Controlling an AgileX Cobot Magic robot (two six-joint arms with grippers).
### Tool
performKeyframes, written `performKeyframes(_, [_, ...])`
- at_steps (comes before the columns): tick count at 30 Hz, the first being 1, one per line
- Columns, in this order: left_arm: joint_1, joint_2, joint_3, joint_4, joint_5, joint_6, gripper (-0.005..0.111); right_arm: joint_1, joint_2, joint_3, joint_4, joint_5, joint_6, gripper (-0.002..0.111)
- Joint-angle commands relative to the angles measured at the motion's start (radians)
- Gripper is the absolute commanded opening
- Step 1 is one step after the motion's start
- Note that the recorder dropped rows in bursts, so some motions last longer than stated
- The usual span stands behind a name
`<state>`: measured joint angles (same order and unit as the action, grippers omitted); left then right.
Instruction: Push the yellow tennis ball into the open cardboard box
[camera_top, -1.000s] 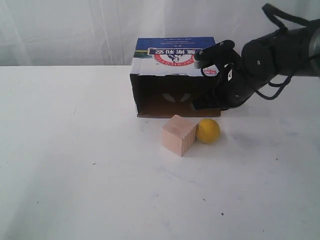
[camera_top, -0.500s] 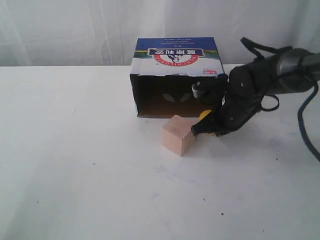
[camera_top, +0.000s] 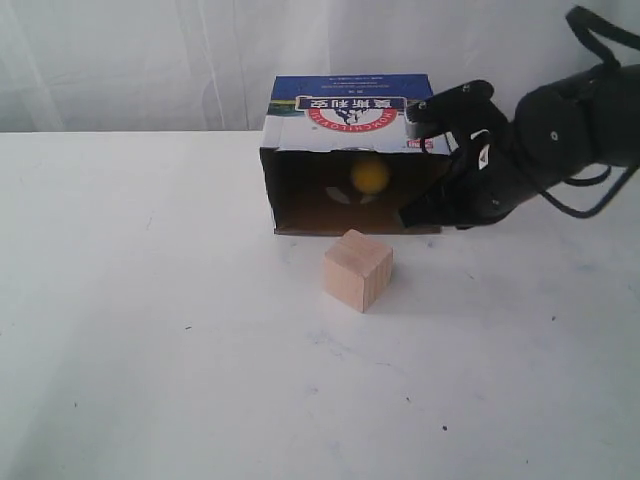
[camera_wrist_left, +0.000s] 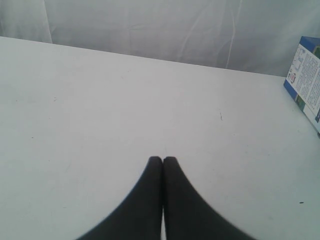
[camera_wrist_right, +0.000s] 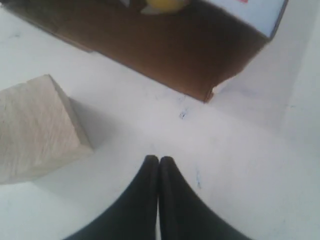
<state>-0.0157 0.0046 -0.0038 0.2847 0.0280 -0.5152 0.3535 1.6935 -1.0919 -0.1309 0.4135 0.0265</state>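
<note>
The yellow tennis ball (camera_top: 370, 175) sits inside the open cardboard box (camera_top: 350, 120), deep in its dark interior; its lower part shows in the right wrist view (camera_wrist_right: 162, 5). The box lies on its side with its mouth facing the camera. My right gripper (camera_top: 412, 217) is shut and empty, hovering by the box's front right corner, apart from the ball. In the right wrist view the shut right gripper (camera_wrist_right: 159, 159) points at bare table in front of the box (camera_wrist_right: 200, 55). My left gripper (camera_wrist_left: 162, 159) is shut, empty, over bare table; it does not show in the exterior view.
A pale wooden cube (camera_top: 357, 270) stands on the white table just in front of the box mouth, also seen as the cube (camera_wrist_right: 35, 125) beside my right gripper. One end of the box (camera_wrist_left: 306, 80) shows in the left wrist view. A white curtain hangs behind.
The ball rolled from beside the cube into the box. My right gripper swept down on the camera side of the ball, then lifted back to the box's front right corner.
</note>
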Motion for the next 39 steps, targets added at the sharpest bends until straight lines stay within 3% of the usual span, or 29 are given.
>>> performKeyframes(1, [0.003, -0.003, 0.004, 0.0, -0.006, -0.002, 0.0, 0.0, -0.102, 0.113, 0.021, -0.081, 0.041, 0.0])
performKeyframes(6, [0.003, -0.003, 0.004, 0.0, -0.006, -0.002, 0.0, 0.0, -0.282, 0.288, 0.051, -0.192, 0.076, 0.0])
performKeyframes(10, [0.003, -0.003, 0.004, 0.0, -0.006, -0.002, 0.0, 0.0, -0.444, 0.395, 0.052, -0.17, 0.16, 0.0])
performKeyframes(21, [0.003, -0.003, 0.004, 0.0, -0.006, -0.002, 0.0, 0.0, -0.823, 0.701, 0.139, -0.177, 0.163, 0.0])
performKeyframes(34, [0.003, -0.003, 0.004, 0.0, -0.006, -0.002, 0.0, 0.005, -1.228, 0.956, 0.139, -0.244, 0.163, 0.0])
performKeyframes(39, [0.003, -0.003, 0.004, 0.0, -0.006, -0.002, 0.0, 0.005, -1.373, 1.006, 0.219, -0.246, 0.163, 0.0])
